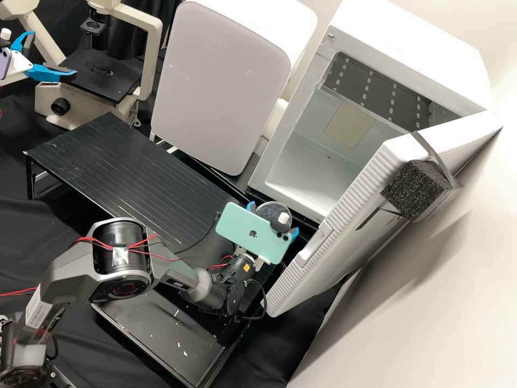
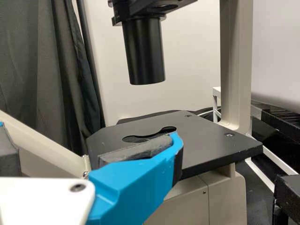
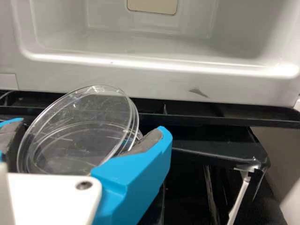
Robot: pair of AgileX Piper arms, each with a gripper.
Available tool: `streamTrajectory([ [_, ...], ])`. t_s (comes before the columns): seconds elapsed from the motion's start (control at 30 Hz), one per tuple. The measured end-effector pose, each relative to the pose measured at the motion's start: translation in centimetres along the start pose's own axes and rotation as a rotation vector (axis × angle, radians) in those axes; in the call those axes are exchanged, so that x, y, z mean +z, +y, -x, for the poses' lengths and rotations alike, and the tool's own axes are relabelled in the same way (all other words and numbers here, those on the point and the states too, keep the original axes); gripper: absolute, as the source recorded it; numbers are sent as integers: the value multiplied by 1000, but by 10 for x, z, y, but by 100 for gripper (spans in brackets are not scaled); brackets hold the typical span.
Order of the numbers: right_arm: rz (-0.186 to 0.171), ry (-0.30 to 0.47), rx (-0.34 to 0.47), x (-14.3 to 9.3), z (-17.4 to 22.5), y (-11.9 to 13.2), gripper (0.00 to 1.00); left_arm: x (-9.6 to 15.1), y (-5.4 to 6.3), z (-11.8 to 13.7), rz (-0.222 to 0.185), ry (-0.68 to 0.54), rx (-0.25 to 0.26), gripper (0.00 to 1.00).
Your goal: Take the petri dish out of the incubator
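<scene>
One dish (image 3: 77, 129) outside incubator rim (image 3: 150, 80)

Okay, headcount for anyone keeping score: two grippers, the left gripper (image 1: 53, 54) and the right gripper (image 1: 273, 219), with two blue fingers (image 1: 49, 73) apiece, so four altogether. Phones? Two: a mint green phone (image 1: 242, 231) and a purple phone (image 1: 5, 62). Then it's mostly singles: one petri dish (image 3: 79, 136), one white incubator (image 1: 425, 48) with one door (image 1: 350, 205), one black foam block (image 1: 414, 188), one cream microscope (image 1: 153, 59) with one black stage (image 1: 105, 83), one black slatted stand (image 1: 118, 172), one big rounded grey panel (image 1: 215, 81) and, lol, one shallow black tray (image 1: 161, 334).
</scene>
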Motion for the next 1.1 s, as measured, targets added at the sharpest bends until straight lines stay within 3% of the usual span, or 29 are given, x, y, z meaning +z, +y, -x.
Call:
streamTrajectory([
  [0.67,-64,25,38,14,28,-5,0,0,0,0,0,0,0,100],
  [1.1,-67,19,47,18,43,-4,0,0,0,0,0,0,0,100],
])
